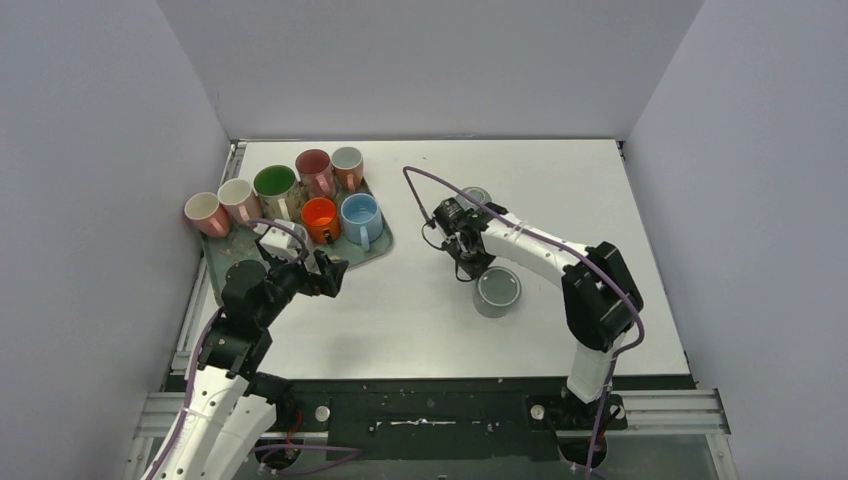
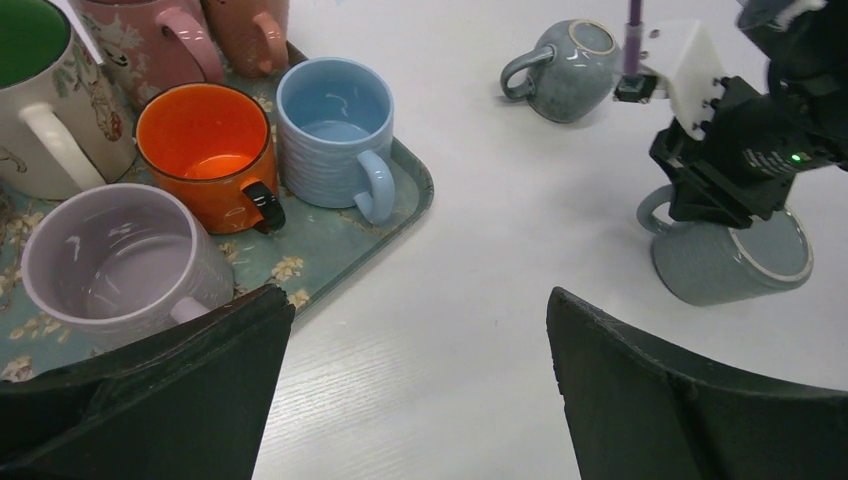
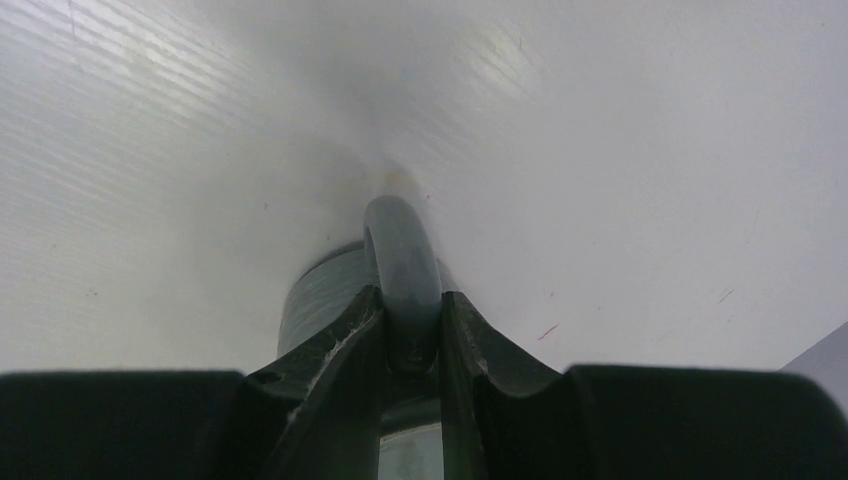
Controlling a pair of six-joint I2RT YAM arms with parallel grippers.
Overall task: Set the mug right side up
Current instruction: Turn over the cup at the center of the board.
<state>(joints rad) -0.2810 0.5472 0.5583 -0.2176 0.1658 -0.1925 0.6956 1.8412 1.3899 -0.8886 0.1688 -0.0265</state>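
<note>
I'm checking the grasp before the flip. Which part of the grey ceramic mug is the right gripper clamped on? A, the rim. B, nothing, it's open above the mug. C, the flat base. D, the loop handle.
D: in the right wrist view, the right gripper has its two black fingers closed on either side of the loop handle of the grey ceramic mug.

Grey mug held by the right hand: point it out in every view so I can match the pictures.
Top external: right of centre, grey mug beside the right hand.
Left wrist: far right, below the right hand.
Right wrist: bottom centre, its handle pinched in the right hand.
Shared landmark: the right hand on the mug's handle.
</note>
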